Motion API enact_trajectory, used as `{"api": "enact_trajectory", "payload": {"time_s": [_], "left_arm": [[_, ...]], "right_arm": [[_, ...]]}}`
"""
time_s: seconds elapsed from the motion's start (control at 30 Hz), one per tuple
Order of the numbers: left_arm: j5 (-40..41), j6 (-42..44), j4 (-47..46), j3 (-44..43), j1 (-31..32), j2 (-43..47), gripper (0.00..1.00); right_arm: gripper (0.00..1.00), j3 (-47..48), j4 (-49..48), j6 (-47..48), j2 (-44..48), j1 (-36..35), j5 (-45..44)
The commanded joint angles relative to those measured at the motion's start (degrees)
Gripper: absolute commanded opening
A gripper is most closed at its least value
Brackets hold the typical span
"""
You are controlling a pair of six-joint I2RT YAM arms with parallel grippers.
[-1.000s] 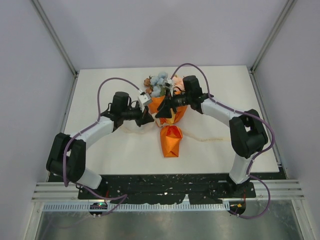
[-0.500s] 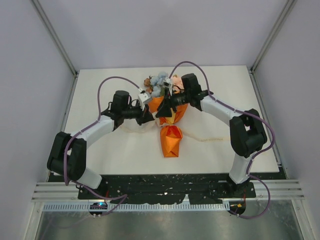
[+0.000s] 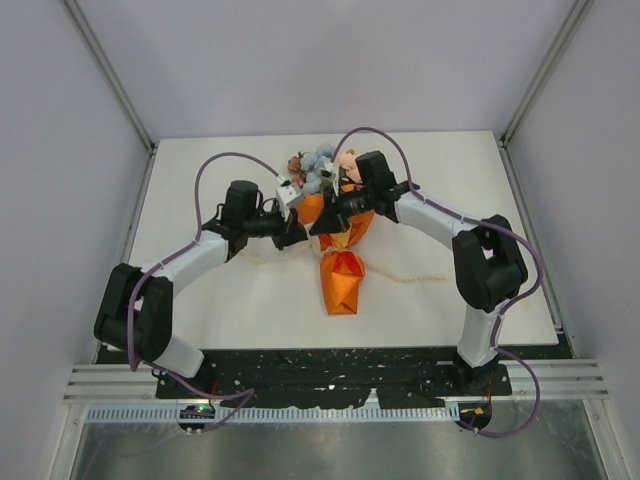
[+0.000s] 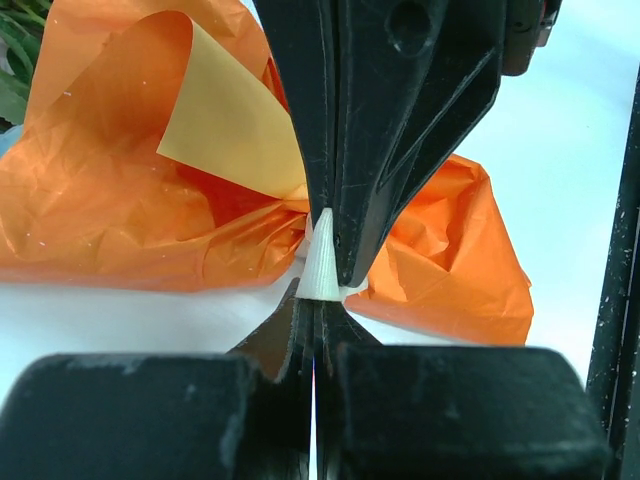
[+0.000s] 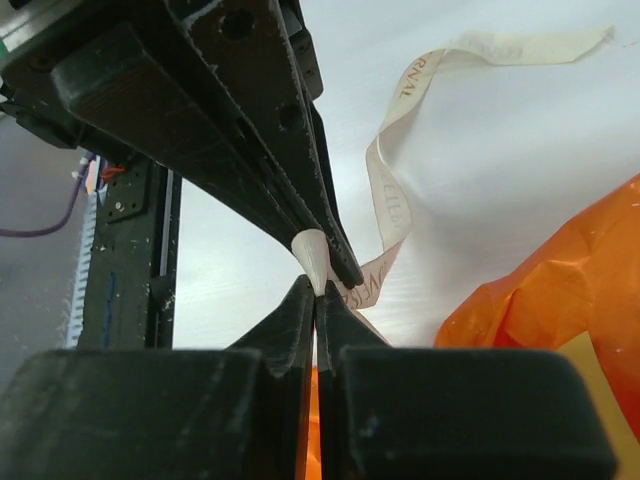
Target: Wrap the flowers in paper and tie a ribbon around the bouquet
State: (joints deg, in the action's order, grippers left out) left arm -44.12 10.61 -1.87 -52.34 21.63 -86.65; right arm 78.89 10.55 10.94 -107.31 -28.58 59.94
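Observation:
The bouquet lies mid-table: blue, pink and peach flowers (image 3: 320, 163) at the far end, crinkled orange paper (image 3: 342, 282) around the stems. Both grippers meet tip to tip just left of the bouquet's waist. My left gripper (image 3: 298, 233) (image 4: 317, 298) is shut on a bunched fold of the cream ribbon (image 4: 322, 270). Opposite it, my right gripper (image 3: 319, 225) (image 5: 316, 290) is shut on the same ribbon (image 5: 313, 258). A printed length of ribbon trails away over the table in the right wrist view. The orange paper (image 4: 140, 200) fills the left wrist view behind the jaws.
Loose ribbon ends lie on the white table (image 3: 200, 290), one running right (image 3: 425, 278) of the paper and one curving left (image 3: 262, 262) under the left arm. Grey enclosure walls stand on three sides.
The right gripper's jaws have come together on the ribbon right at the left gripper's tips. The right arm has edged slightly left. The left arm and bouquet have not moved.

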Motion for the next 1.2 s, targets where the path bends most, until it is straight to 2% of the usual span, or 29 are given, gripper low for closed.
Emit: {"api": "enact_trajectory", "payload": {"time_s": [0.0, 0.03, 0.07, 0.17, 0.3, 0.47, 0.67, 0.77, 0.87, 0.9, 0.93, 1.0, 1.03, 1.07, 1.1, 1.13, 1.17], "left_arm": [[-2.8, 2.7, 0.5, -0.9, -0.2, 1.7, 0.05], [-3.0, 3.7, 1.0, -0.6, -0.4, 2.1, 0.24], [-3.0, 4.4, 1.5, -0.1, -0.5, 2.6, 0.36], [-4.0, 6.3, 1.6, 1.4, -1.4, 3.9, 0.51], [-5.1, 5.7, -0.6, 1.5, -1.3, 3.8, 0.62], [-5.3, -1.7, -7.0, -0.3, -0.4, 0.4, 0.63], [-4.6, -7.1, -12.1, -1.1, 0.6, -1.9, 0.56], [-3.7, -8.0, -12.3, -0.9, 0.7, -1.8, 0.39], [-2.4, -8.6, -13.2, 0.0, 0.7, -1.1, 0.16], [-2.5, -8.9, -13.5, 0.1, 0.7, -0.9, 0.07], [-2.6, -9.3, -13.7, 0.0, 0.7, -1.0, 0.00], [-3.1, -10.1, -14.1, 0.1, 0.6, -1.2, 0.00], [-3.2, -10.2, -14.1, 0.2, 0.7, -1.2, 0.00], [-3.2, -9.9, -14.0, 0.1, 0.7, -1.4, 0.00], [-3.2, -9.6, -14.1, 0.2, 0.6, -1.6, 0.00], [-3.2, -9.3, -14.2, 0.2, 0.7, -1.6, 0.00], [-3.3, -9.3, -14.5, 0.2, 0.8, -1.7, 0.00]], "right_arm": [[0.05, 1.3, -1.2, 1.8, 2.4, -0.3, -0.1], [0.04, 0.7, -1.3, 2.2, 3.3, -0.2, -0.1], [0.05, 0.4, -1.3, 2.5, 3.5, -0.1, -0.2], [0.05, -0.2, -1.3, 2.8, 4.4, 0.3, 0.4], [0.05, -1.1, -1.4, 3.7, 5.3, 0.4, 1.2], [0.05, -1.2, -1.6, 4.3, 6.1, 0.4, 1.5], [0.05, -1.8, -1.5, 4.6, 6.9, 0.4, 1.3], [0.05, -2.3, -1.6, 4.6, 7.4, 0.4, 1.2], [0.06, -2.8, -1.6, 4.7, 8.1, 0.6, 0.4], [0.12, -2.9, -1.5, 4.4, 8.3, 0.8, 0.1], [0.40, -2.8, -0.7, 3.6, 8.7, 1.3, -0.2], [0.62, -2.3, 2.6, 3.8, 9.5, 3.7, -0.7], [0.67, -2.1, 4.4, 4.5, 10.4, 5.9, -1.5], [0.71, -0.6, 11.0, 8.4, 10.9, 7.6, -2.3], [0.74, 0.5, 21.2, 14.9, 11.1, 11.1, -4.0], [0.75, 3.3, 26.6, 18.8, 11.1, 12.7, -5.6], [0.75, 4.7, 38.6, 28.7, 10.8, 16.3, -9.8]]}}
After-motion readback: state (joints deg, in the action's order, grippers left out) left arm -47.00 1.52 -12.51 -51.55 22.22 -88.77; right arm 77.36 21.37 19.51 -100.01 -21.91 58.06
